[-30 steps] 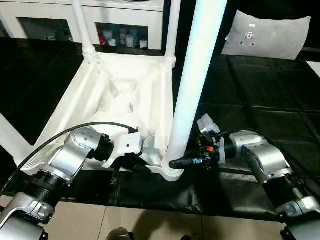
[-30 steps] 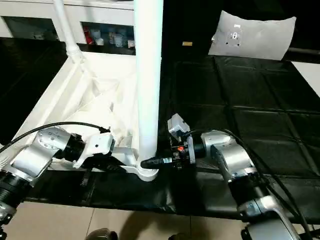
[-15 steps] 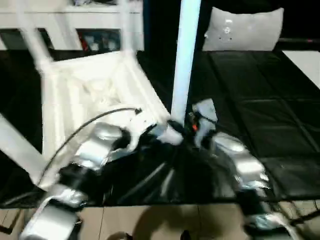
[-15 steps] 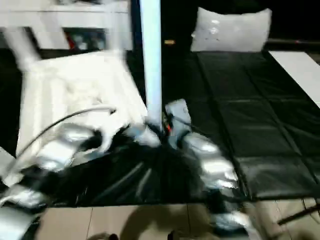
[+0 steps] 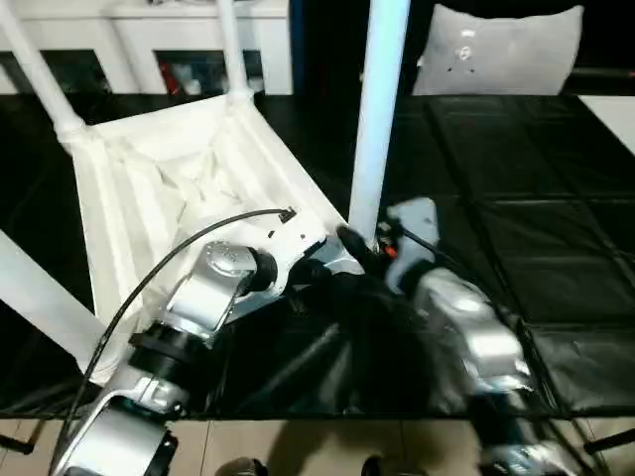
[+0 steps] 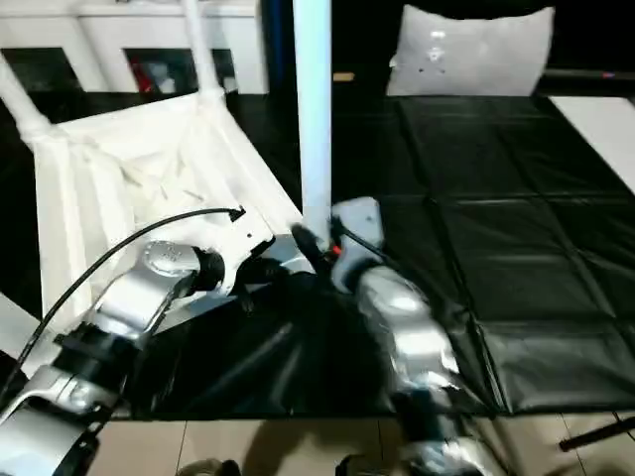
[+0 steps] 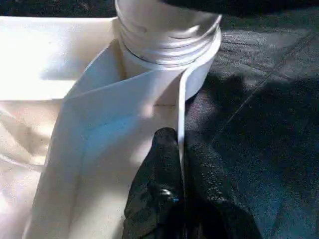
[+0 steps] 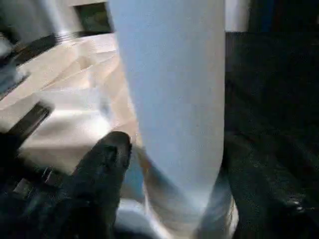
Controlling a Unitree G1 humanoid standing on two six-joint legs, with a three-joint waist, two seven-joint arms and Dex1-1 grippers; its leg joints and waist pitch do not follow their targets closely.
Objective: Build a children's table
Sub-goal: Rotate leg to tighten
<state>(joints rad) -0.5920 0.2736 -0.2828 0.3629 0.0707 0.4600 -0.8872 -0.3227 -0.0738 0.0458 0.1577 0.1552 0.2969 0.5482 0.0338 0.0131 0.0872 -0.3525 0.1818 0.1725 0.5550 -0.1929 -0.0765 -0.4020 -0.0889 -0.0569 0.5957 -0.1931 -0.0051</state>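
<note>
The children's table top [image 5: 159, 169] lies upside down on the black mat, ribbed underside up. A long white leg [image 5: 375, 129] stands upright in the near corner socket [image 7: 164, 40]. Other legs rise from the far corners [image 5: 35, 55] [image 5: 230, 50] and the left corner [image 5: 30, 288]. My left gripper [image 7: 180, 142] is shut on the thin rim of the table top, just beside that near socket. My right gripper [image 8: 179, 154] straddles the base of the upright leg. One black finger [image 8: 107, 159] lies close against it and the other stands off its far side.
A white cabinet [image 5: 149, 20] with shelves runs along the back. A pale cushion [image 5: 496, 50] lies at the back right on the black mat [image 5: 516, 178]. Tiled floor [image 5: 298, 446] begins at the mat's near edge. A black cable [image 5: 179, 258] arcs over my left forearm.
The camera has swung, shifting the whole picture. My right forearm now reaches the leg from the near side instead of from the right, and its fingers have spread. The left gripper keeps its pinch.
</note>
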